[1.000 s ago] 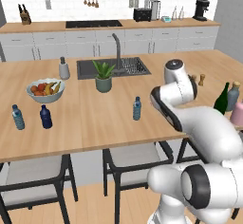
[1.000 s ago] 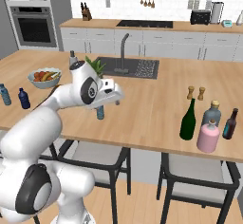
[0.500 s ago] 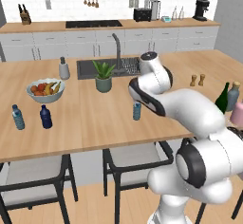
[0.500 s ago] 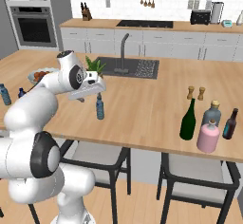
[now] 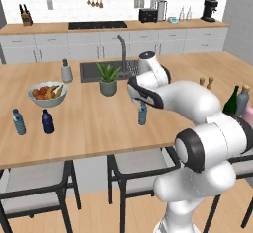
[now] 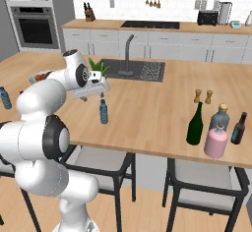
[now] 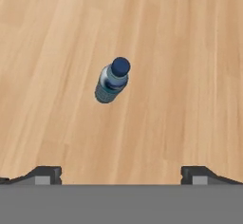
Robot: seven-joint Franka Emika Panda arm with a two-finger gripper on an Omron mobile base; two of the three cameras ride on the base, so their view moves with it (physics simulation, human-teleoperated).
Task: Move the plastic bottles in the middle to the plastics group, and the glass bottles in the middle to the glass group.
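Water bottle: small, slim, translucent pale-blue water bottle (image 5: 143,114) with a blue cap, standing upright and alone near the centre of the left base frame, on the wooden counter (image 5: 89,123); in the hand view it sits a little left of centre and above the fingertips (image 7: 112,81).
Hand: hand (image 5: 134,95) poised just above the bottle's cap, pointing down at it; in the hand view the two dark tips stand far apart at the bottom corners with nothing between them, so it holds nothing.
Handling: judged light and easily tipped, being narrow and tall for its base; thin plastic walls would give under a hard squeeze, and the smooth side may slip.
Where to hold: across the body just below the shoulder, or at the neck under the cap, looks the safest purchase; the bottle lies off centre between the tips, so the hand wants shifting over it before descending.
Destination: plastics group at the left of the left base frame, a second pale-blue bottle (image 5: 19,122) and a dark navy bottle (image 5: 47,121), near the fruit bowl (image 5: 47,93).
Other task things: green wine bottle (image 6: 195,124) and pink bottle (image 6: 216,141) at the right of the right base frame, close beside the grey-blue bottle (image 6: 221,118).
Nearby: potted plant (image 5: 108,79) behind the water bottle, apart from it.
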